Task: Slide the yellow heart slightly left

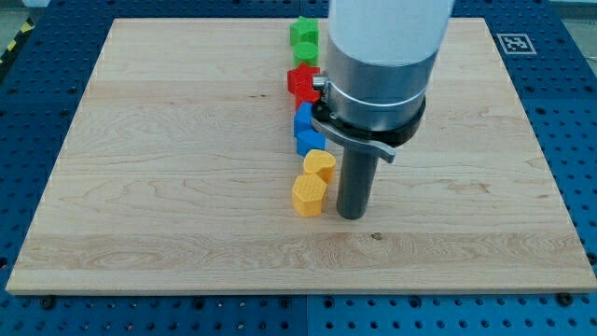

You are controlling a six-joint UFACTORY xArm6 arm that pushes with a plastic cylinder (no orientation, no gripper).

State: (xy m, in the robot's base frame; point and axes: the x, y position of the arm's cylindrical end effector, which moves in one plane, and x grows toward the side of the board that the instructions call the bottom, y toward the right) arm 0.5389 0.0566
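the step in hand looks like the approach just before the push: my tip (351,216) stands on the board (168,140) at the right of the yellow heart (321,165) and a little toward the view's bottom of it, close beside it but, as far as i can tell, with a thin gap and no firm contact. the rod is a bare pusher with nothing to open or close, and it has hold of nothing. the heart sits near the board's middle, at the lower end of a column of blocks; the yellow hexagon (309,194) touches or nearly touches it at the lower left, and a blue block (309,138) crowds it from the top, with a red block (302,81) and a green block (304,37) farther up. i judge the next move calls for bringing the tip up level with the heart's right side, then a short slide toward the view's left. from its present spot, a straight leftward sweep would more likely strike the hexagon, so alignment matters first, and the push should stay brief since the task asks only a slight shift.
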